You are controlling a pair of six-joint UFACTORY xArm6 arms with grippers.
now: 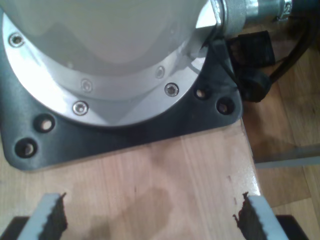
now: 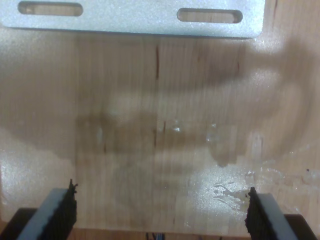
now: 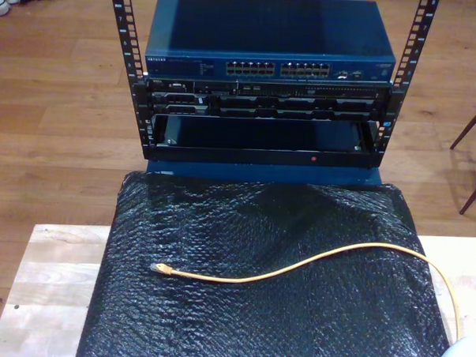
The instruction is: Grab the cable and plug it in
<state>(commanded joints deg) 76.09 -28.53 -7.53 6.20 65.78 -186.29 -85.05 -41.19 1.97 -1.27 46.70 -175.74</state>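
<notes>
The long thin orange-yellow network cable [image 3: 313, 261] lies loose across black bubble wrap [image 3: 266, 251] on the wooden counter [image 3: 44, 273]. My first hand [image 1: 150, 217] and second hand [image 2: 160, 212] hang released, seemingly over bare wood.

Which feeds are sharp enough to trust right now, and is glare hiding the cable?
Exterior view: sharp, evenly lit; orange cable stands out on the black bubble wrap, only faint sheen. First wrist view: soft, arm base blurred. Second wrist view: hazy, with shadows and glare patches on the wooden table.
</notes>
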